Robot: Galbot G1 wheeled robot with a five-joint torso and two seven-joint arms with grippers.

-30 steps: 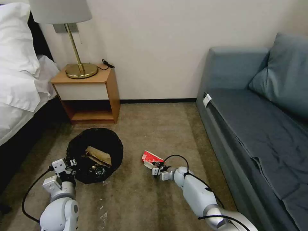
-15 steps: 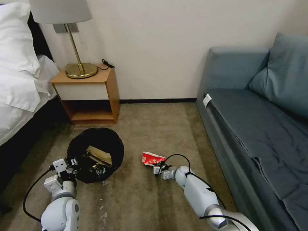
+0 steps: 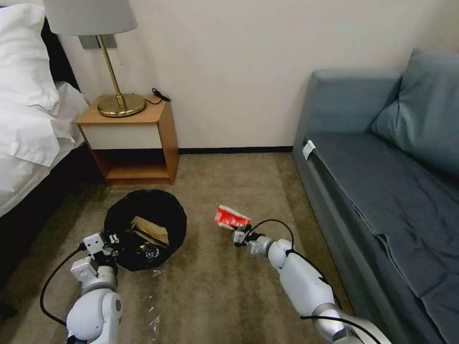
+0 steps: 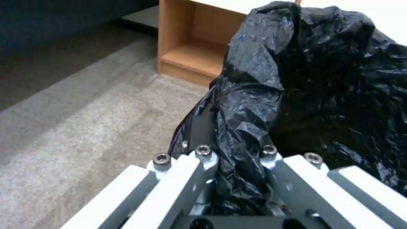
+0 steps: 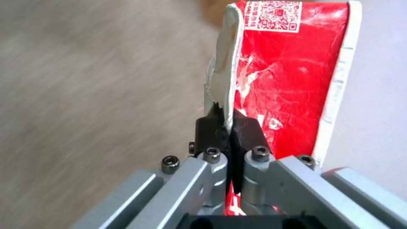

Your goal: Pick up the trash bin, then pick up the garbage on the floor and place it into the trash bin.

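Carpet [image 3: 215, 286] btwn nightstand [image 3: 131, 138] & sofa [image 3: 382, 191]: left gripper [image 4: 235, 159] pinches trash bin [image 3: 146, 229] liner rim; right gripper [image 5: 227, 127] clamped on red-and-white carton [image 3: 231, 218], lifted off floor, right of bin.

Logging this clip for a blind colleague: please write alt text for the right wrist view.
The right gripper is shut on an edge of a crumpled red-and-white card carton, which stands up from its black fingertips. A printed QR code shows at the carton's far end, with blurred tan carpet alongside.
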